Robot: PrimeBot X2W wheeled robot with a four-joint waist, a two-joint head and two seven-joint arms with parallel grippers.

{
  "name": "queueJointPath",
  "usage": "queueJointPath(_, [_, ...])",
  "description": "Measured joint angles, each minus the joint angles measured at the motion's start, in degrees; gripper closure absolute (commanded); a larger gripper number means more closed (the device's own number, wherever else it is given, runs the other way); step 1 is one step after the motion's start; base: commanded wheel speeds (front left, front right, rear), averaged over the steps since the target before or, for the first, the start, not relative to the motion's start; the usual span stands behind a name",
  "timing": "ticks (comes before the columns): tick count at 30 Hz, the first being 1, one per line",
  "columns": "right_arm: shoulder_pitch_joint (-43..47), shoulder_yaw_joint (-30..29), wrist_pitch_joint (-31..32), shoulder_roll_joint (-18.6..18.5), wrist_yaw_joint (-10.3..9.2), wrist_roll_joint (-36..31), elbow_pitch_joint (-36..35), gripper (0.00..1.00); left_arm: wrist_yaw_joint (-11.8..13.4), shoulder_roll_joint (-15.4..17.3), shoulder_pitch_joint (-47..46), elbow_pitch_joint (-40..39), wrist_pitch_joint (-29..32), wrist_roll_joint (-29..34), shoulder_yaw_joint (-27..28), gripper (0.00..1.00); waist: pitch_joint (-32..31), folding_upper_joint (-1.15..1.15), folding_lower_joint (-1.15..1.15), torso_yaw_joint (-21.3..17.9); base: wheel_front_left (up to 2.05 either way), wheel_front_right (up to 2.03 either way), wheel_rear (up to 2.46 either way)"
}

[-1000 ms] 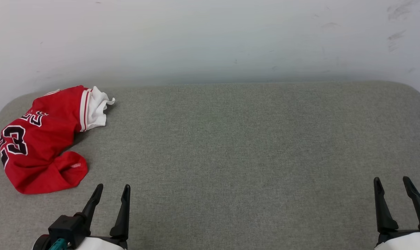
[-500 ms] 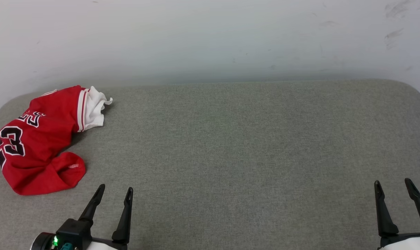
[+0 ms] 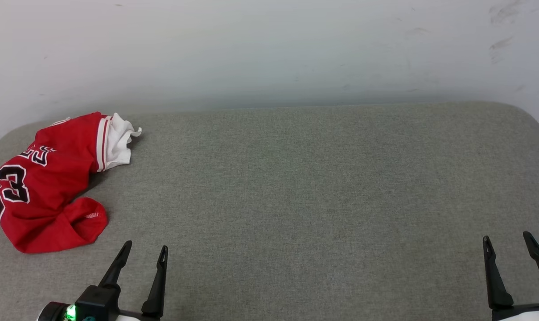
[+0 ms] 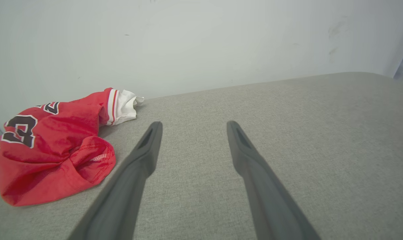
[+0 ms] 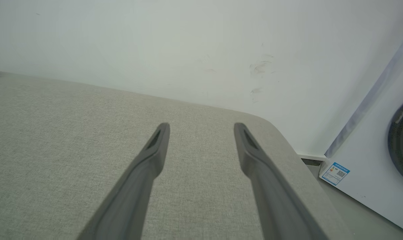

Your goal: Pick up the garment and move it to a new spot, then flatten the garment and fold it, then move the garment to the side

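Note:
The garment, a red jersey with a white sleeve and black numbers, lies crumpled at the far left of the grey padded surface. In the left wrist view the garment sits left of my fingers. My left gripper is open near the front edge, to the right of and below the jersey, holding nothing. At the lower right my right gripper is open and empty too. The right wrist view has the right gripper over bare grey fabric near the surface's right corner.
A pale wall runs along the back of the surface. Beyond the rounded right corner stands a white appliance with a label and a dark round door, on a grey floor.
The head view has shifted slightly, so the jersey sits a little more left. Both grippers show slightly lower in the picture. Nothing was grasped or released.

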Motion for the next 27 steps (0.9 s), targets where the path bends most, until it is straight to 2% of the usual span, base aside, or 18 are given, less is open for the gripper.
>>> queueJointPath(27, [0.4,-0.5,0.0,0.8,0.0,0.5,0.3,0.0,-0.1,0.2,0.0,2.4,-0.1,-2.8,0.6,0.0,-0.3,0.0,0.0,0.8,0.0,0.0,0.0])
